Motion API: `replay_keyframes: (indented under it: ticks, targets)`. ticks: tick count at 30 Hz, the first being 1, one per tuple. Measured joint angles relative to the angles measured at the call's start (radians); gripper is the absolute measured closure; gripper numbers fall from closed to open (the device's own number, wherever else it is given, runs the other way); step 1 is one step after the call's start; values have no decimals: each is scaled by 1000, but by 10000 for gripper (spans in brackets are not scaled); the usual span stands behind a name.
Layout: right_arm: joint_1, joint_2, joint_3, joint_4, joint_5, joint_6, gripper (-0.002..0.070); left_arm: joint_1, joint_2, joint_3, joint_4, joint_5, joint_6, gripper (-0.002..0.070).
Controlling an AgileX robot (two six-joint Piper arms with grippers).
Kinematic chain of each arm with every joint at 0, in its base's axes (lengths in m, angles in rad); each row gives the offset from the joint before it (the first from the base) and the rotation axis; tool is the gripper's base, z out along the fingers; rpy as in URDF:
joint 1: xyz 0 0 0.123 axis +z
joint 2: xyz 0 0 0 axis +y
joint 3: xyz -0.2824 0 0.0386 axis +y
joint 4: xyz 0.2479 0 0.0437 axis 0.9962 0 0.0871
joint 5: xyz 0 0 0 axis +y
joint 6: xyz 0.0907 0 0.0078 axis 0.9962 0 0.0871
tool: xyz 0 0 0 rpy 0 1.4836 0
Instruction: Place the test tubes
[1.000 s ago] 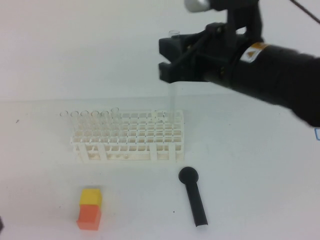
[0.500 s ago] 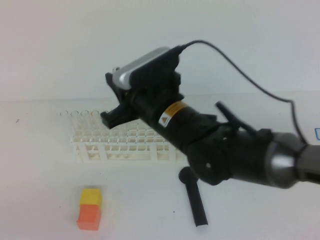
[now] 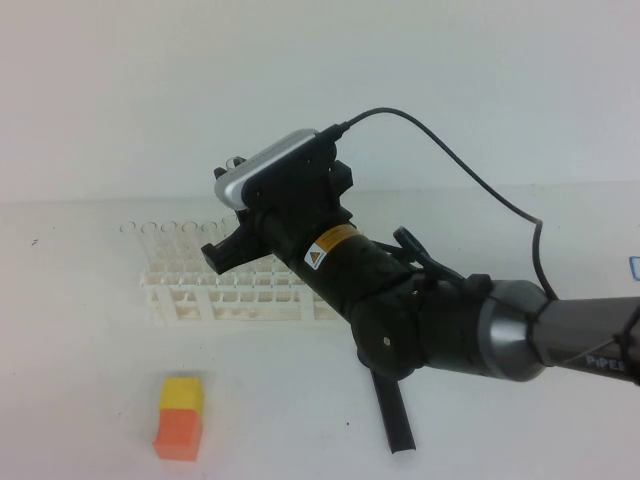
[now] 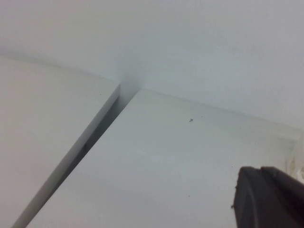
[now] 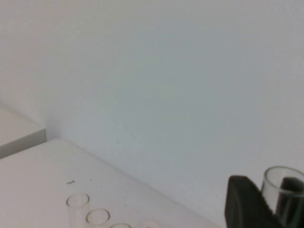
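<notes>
The white counter (image 3: pixel 80 400) fills most of the high view and meets a plain white wall at the back. The big black right arm (image 3: pixel 440 325) comes in from the right side and reaches across to the middle, with a silver camera (image 3: pixel 265 165) on its wrist and a thin black cable (image 3: pixel 450 150) looping up behind it. Under the front of the arm stands a white rack (image 3: pixel 200 300) with many small square holes. The arm covers the right part of the rack. Near the front, a long black tool (image 3: pixel 395 415) lies flat on the counter, and its far end is hidden under the arm. Well to the left of the tool sits a small orange block (image 3: pixel 180 425) with a yellow block right behind it. A row of clear tubes (image 3: pixel 160 235) stands upright in the back left holes of the rack. The right end effector (image 3: pixel 225 248) hangs over the rack, close to that row. It is closed on one clear test tube (image 5: pixel 278 175), and the open top of the tube sticks up between the dark fingers (image 5: pixel 242 202). The bottom of this tube is hidden, so I cannot tell if it is in a hole. The left end effector (image 4: pixel 268 199) shows only as a dark bit low over the counter in the left wrist view, and I cannot tell if it is open or closed.
</notes>
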Motion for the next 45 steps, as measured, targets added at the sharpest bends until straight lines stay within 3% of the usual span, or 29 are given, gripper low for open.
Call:
replay_keyframes:
  ticks: [6,9,13,16,20,29,36,45]
  targets:
    - [0,19,0,44,-27,-9,554,0,0,1,-43,5,57,676]
    - [0,30,0,55,-38,-9,554,0,0,33,-169,-1,184,676]
    - [0,49,-2,59,-55,-10,554,0,0,116,-405,-55,481,676]
    - [2,49,-2,64,-56,-10,554,0,0,194,-496,-141,551,676]
    - [6,53,-2,70,-62,-17,554,0,0,290,-534,-285,544,676]
    - [20,60,-6,100,-76,-36,554,0,0,288,-540,-130,491,676]
    - [29,62,-6,110,-78,-54,554,0,0,288,-544,-132,376,676]
    - [29,67,-6,161,-68,-62,554,0,0,288,-527,-136,386,676]
